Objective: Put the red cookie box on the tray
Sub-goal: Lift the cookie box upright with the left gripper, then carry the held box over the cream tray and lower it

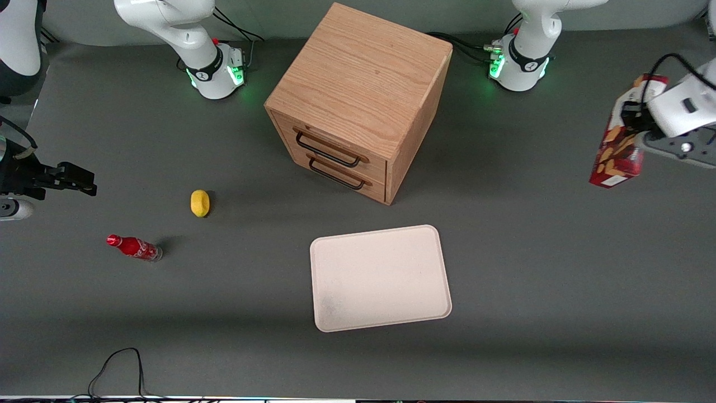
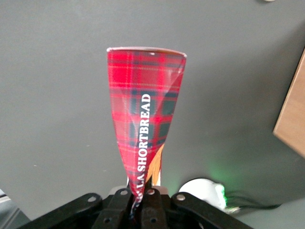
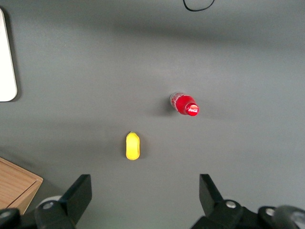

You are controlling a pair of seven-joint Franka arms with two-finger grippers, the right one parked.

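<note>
Nearest the front camera, the tray (image 1: 380, 278) lies flat on the grey table (image 1: 531, 280), bare. From the tray, the red soda bottle (image 1: 134, 247) stands at about nine o'clock and the yellow lemon (image 1: 199, 202) at about ten o'clock. The wooden drawer cabinet (image 1: 358, 101) sits at twelve o'clock, farther back. At two o'clock, toward the working arm's end, the gripper (image 1: 635, 124) is clamped on the red cookie box (image 1: 618, 157), which hangs tilted above the table, well apart from the tray.
</note>
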